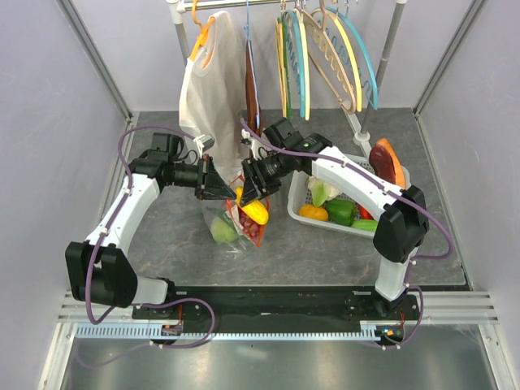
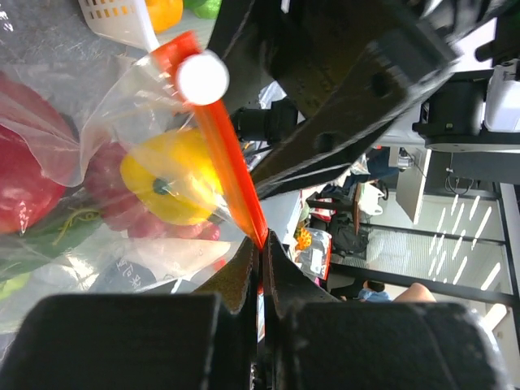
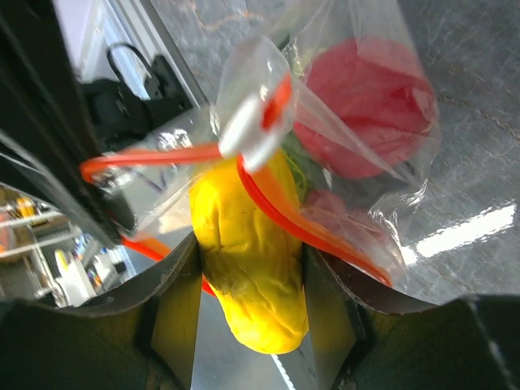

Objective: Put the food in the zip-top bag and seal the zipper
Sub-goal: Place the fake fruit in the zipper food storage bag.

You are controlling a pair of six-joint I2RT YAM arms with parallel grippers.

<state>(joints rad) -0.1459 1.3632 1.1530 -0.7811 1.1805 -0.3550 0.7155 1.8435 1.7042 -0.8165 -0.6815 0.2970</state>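
The clear zip-top bag (image 1: 230,223) hangs in the middle of the table with a green fruit (image 1: 223,231) and red food (image 1: 251,228) inside. My left gripper (image 1: 228,191) is shut on the bag's orange-red zipper strip (image 2: 231,175), holding the mouth up; a white slider (image 2: 202,78) sits on the strip. My right gripper (image 1: 250,197) is shut on a yellow oblong fruit (image 3: 248,252) at the bag's mouth, its upper end past the zipper (image 3: 317,230). A red round fruit (image 3: 366,106) lies inside the bag. The yellow fruit also shows in the left wrist view (image 2: 172,175).
A white slotted basket (image 1: 297,206) at the right holds more toy food: an orange one (image 1: 314,213), a green one (image 1: 342,211), a white one (image 1: 323,192). A white garment (image 1: 210,89) and coloured hangers (image 1: 325,57) hang on a rack behind.
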